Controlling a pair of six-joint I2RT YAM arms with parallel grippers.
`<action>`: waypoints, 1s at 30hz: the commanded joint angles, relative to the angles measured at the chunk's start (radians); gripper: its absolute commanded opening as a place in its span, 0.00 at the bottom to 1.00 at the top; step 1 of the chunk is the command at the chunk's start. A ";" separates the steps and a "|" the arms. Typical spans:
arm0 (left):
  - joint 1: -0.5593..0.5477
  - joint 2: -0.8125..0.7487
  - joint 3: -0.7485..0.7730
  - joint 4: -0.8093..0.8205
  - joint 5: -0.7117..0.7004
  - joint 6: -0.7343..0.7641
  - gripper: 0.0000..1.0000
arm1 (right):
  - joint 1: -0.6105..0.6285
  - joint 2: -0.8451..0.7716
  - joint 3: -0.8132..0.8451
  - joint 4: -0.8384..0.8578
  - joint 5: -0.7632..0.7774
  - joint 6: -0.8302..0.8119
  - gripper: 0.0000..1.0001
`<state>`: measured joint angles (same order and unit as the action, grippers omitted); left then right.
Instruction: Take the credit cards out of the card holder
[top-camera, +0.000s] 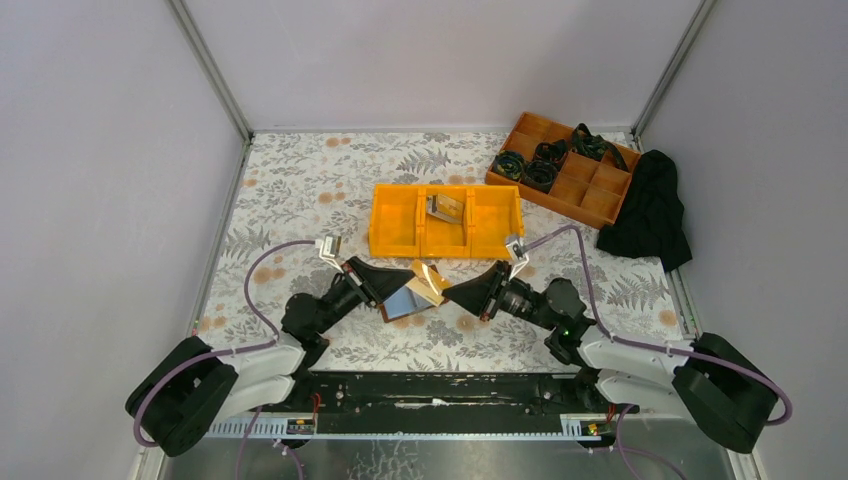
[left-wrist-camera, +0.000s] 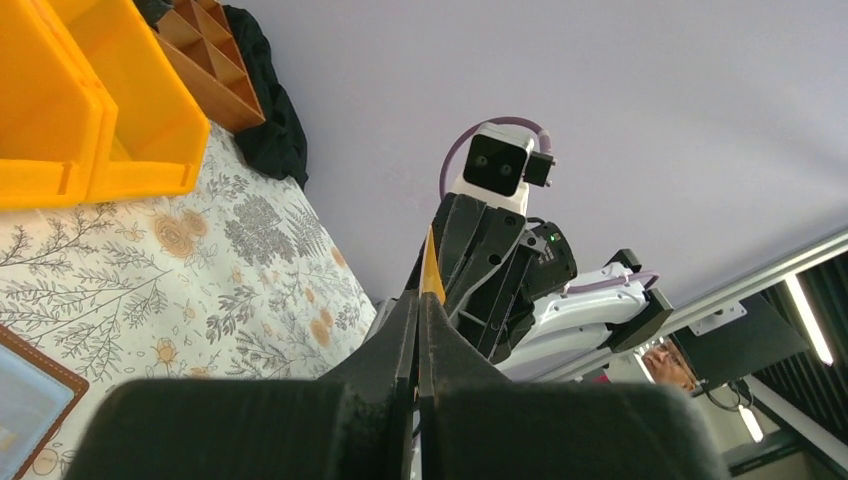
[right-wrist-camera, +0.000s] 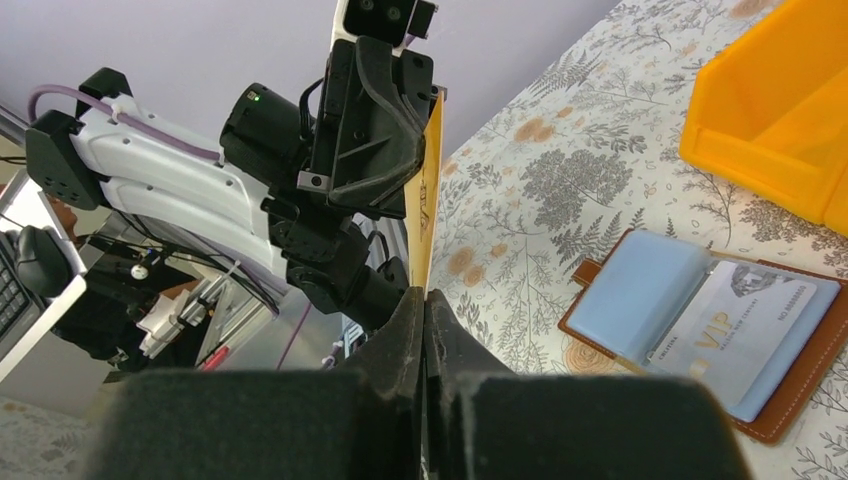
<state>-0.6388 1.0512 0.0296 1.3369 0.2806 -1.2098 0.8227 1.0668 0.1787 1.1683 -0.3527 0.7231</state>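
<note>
A gold credit card (top-camera: 428, 282) hangs edge-on above the table between both arms. My left gripper (top-camera: 412, 277) is shut on one end of the gold card (left-wrist-camera: 432, 268); my right gripper (top-camera: 446, 291) is shut on the other end of that card (right-wrist-camera: 431, 190). Under them the brown card holder (top-camera: 402, 304) lies open on the table. Its clear sleeves hold a silvery VIP card (right-wrist-camera: 735, 325). In the left wrist view only a corner of the holder (left-wrist-camera: 25, 392) shows. Another silvery card (top-camera: 445, 208) leans in the middle compartment of the yellow bin (top-camera: 395, 225).
A brown wooden divider tray (top-camera: 590, 190) with dark coiled items stands at the back right. Beside it lies a black cloth (top-camera: 648, 212). The yellow bin sits just behind the grippers. White walls close the table on three sides.
</note>
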 joint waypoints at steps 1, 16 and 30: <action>0.002 0.038 0.030 0.082 0.160 0.037 0.04 | -0.003 -0.080 0.053 -0.047 0.020 -0.072 0.00; 0.001 0.132 0.079 0.260 0.508 0.024 0.35 | -0.003 -0.409 0.081 -0.520 -0.098 -0.185 0.00; -0.001 0.169 0.087 0.257 0.521 0.084 0.52 | -0.003 -0.594 0.131 -0.850 -0.156 -0.252 0.00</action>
<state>-0.6342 1.2030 0.0875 1.5192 0.7788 -1.1652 0.8227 0.4873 0.2657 0.3714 -0.4744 0.4946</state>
